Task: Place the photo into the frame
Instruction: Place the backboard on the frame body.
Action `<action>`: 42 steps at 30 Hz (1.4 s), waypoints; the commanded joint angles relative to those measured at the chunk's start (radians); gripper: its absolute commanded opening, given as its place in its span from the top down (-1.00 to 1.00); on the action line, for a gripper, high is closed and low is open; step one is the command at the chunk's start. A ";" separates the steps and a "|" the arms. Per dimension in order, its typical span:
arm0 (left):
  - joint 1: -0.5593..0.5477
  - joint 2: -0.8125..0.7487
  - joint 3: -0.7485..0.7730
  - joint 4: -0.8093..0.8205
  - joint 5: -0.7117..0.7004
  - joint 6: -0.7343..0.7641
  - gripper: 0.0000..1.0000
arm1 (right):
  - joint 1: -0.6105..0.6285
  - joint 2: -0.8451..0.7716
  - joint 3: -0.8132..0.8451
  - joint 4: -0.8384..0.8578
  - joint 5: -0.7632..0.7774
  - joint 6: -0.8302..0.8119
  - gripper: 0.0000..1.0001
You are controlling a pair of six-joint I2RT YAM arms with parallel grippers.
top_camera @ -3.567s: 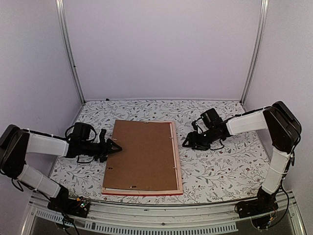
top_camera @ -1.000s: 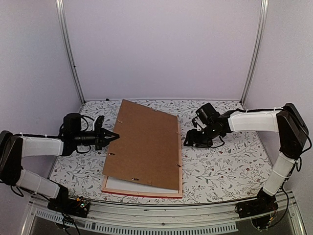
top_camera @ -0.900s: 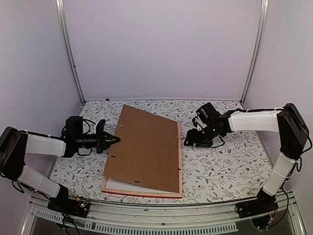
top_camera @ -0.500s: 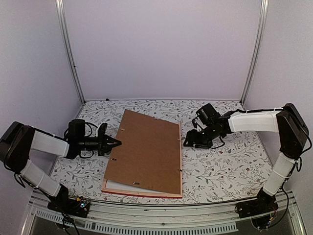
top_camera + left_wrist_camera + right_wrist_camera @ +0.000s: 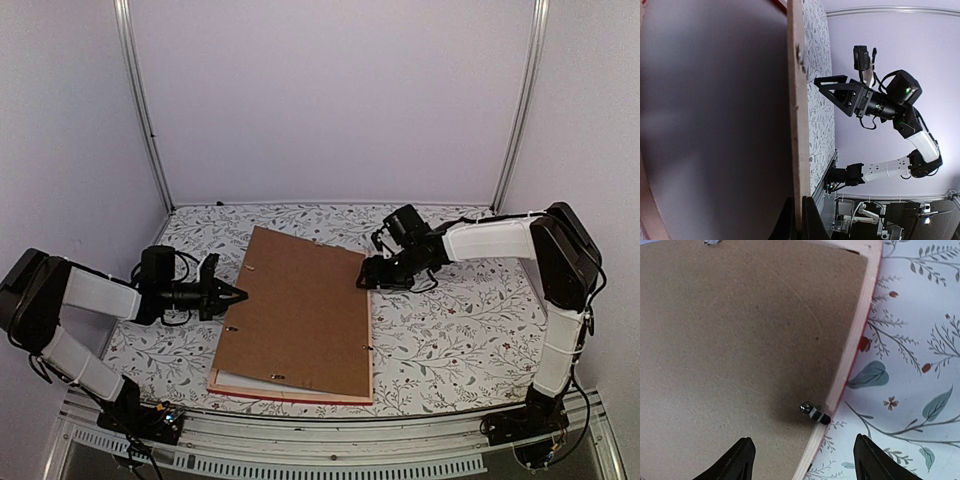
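My left pincer (image 5: 238,295) is clenching the brown fibreboard backing (image 5: 300,320) at its 9 o'clock edge, holding it tilted above the thin red wooden frame (image 5: 367,365), which is lying face-down on the surface (image 5: 460,340). My right pincer (image 5: 367,281) is hovering released at 2 o'clock. The photo, unseen, is probably lying beneath: flimsy, edge-grip only.

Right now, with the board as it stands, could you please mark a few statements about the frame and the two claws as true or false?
1. The left claw grips the left edge of the brown backing board. True.
2. The backing board lies flat in the frame. False: its left side is raised, and a white sheet shows under its near left corner.
3. The right claw is open over the frame's right rail, near the far corner. True.
4. The frame lies with its red front facing up. False: its pale wood back faces up, and red shows only on its outer edge.
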 commanded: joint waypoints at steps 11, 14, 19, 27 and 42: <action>0.004 -0.006 0.008 -0.043 -0.031 0.080 1.00 | -0.006 0.137 0.143 0.054 -0.070 -0.159 -0.43; 0.004 -0.009 0.008 -0.047 -0.033 0.083 1.00 | -0.006 0.143 0.130 0.067 -0.094 -0.151 -0.43; 0.004 -0.007 0.009 -0.047 -0.037 0.086 1.00 | -0.004 0.131 0.094 0.087 -0.131 -0.135 -0.42; 0.006 -0.003 0.005 -0.050 -0.049 0.088 1.00 | 0.010 0.088 0.027 0.110 -0.143 -0.102 -0.41; 0.006 -0.008 -0.006 -0.069 -0.073 0.107 1.00 | 0.054 0.038 -0.009 0.117 -0.154 -0.062 -0.40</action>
